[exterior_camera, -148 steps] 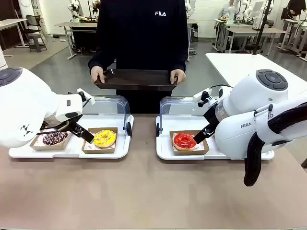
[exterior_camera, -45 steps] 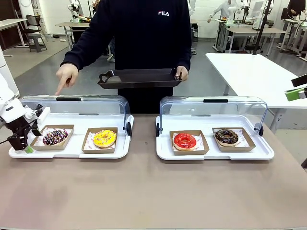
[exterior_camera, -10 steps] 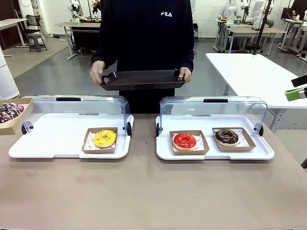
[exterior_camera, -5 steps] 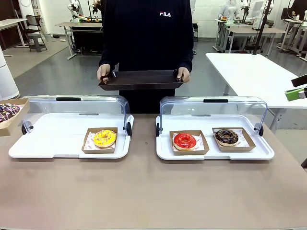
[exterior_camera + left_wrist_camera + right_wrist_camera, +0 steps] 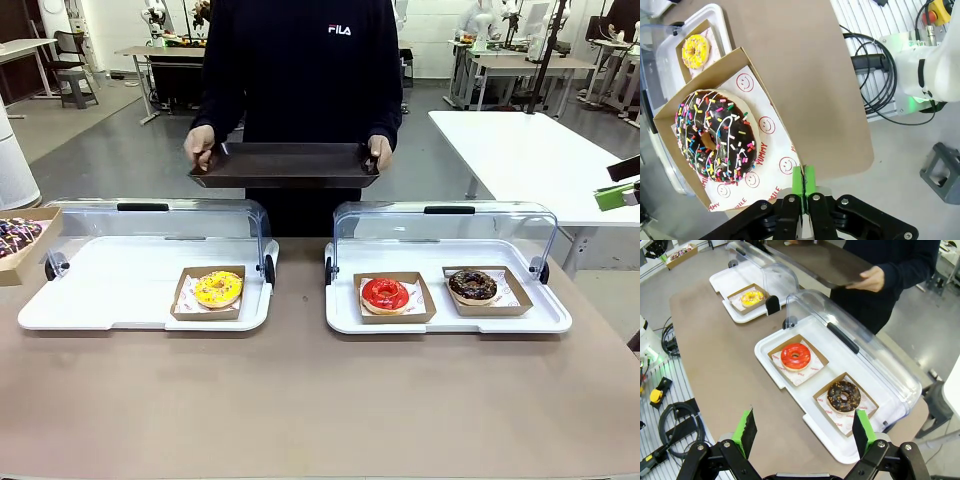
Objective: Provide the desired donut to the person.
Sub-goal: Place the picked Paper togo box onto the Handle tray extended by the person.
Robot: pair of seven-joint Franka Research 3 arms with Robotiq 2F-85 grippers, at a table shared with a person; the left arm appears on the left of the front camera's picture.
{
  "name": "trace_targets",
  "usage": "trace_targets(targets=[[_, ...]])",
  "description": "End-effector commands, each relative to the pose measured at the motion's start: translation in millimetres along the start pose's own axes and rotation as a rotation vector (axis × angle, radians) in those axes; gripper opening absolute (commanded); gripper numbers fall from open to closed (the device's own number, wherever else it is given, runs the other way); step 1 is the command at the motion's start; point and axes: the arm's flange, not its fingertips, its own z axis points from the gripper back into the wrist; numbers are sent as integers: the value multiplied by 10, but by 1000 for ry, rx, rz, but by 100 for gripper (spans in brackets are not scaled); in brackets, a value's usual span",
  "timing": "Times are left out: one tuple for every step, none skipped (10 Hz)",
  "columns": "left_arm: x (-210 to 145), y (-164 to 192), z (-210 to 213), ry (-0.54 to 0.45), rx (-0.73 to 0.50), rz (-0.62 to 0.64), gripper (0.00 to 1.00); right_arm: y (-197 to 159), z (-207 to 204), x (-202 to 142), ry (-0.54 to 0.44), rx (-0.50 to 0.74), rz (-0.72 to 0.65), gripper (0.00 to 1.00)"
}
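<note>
We see the chocolate donut, white-drizzled and sprinkled, lying in its open cardboard box, held in the air at the bench's left end by the left gripper's closed jaws. Across the bench the person holds a dark tray in both hands.

I see even, bright light from above, sharp across the table; soft glare streaks the clear lids, shadows fall faint, both wrist views bend at their edges

One donut is chocolate-brown with white drizzle and rainbow sprinkles; its brown box has white paper printed with red smileys. The person wears black.
</note>
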Motion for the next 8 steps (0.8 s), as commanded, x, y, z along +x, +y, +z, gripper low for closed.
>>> trace_targets(targets=[[-3,-15,-10,2,3,17,0,-13,-28,-5,-18,10,3,100],[-3,-15,-10,2,3,17,0,-13,-28,-5,-18,10,3,100],[-3,-15,-10,2,3,17,0,-13,-28,-5,-18,10,3,100],[-3,-15,-10,2,3,17,0,-13,-28,-5,-18,10,3,100],[-3,-15,-10,2,3,17,0,-13,-28,-5,-18,10,3,100],[-3,-15,-10,2,3,17,0,-13,-28,-5,-18,10,3,100],[-3,-15,-10,2,3,17,0,-13,-28,-5,-18,10,3,100],[-3,-15,-10,2,3,17,0,-13,-28,-5,-18,10,3,100]])
